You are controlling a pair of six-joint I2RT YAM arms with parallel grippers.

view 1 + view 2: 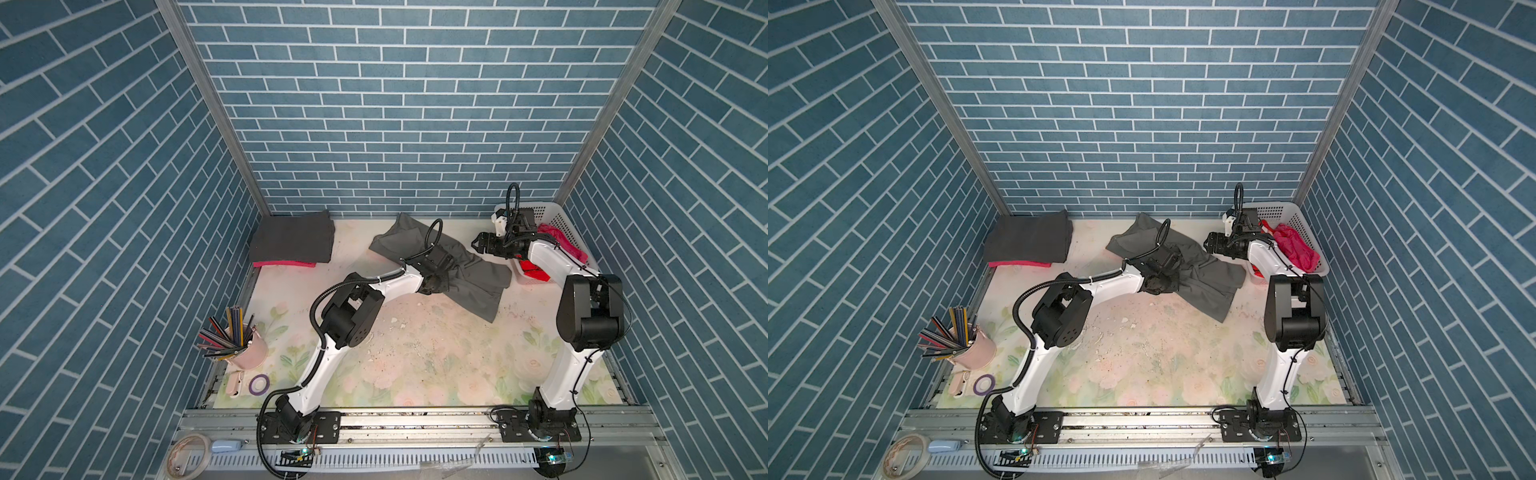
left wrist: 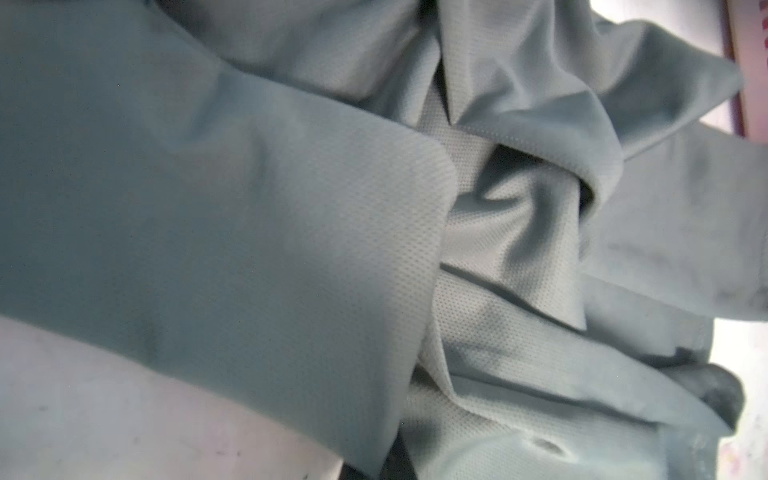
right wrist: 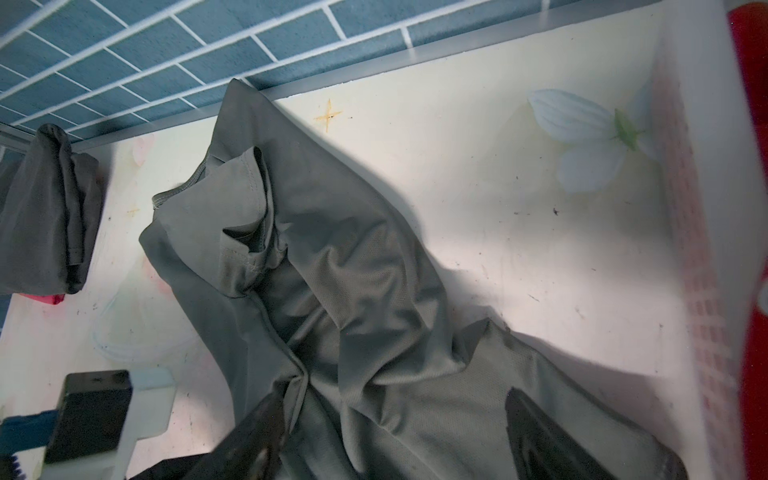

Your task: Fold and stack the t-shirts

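Note:
A large mid-grey t-shirt (image 1: 469, 274) (image 1: 1208, 282) lies crumpled across the back middle of the table. My left gripper (image 1: 434, 284) (image 1: 1158, 284) is pressed down into its middle and shut on a bunch of its cloth. In the left wrist view grey folds (image 2: 291, 232) cover the jaws. My right gripper (image 1: 478, 243) (image 3: 395, 440) hovers open over the shirt's end by the basket, with nothing held. At the back left a folded charcoal t-shirt (image 1: 293, 241) lies on a magenta-pink one (image 1: 284, 264).
A white perforated basket (image 1: 552, 212) at the back right holds a pink t-shirt (image 1: 561, 243) and a red one (image 1: 534, 268). A pink cup of pencils (image 1: 245, 353) and a purple tape roll (image 1: 259, 383) stand at the front left. Brick-patterned walls close three sides.

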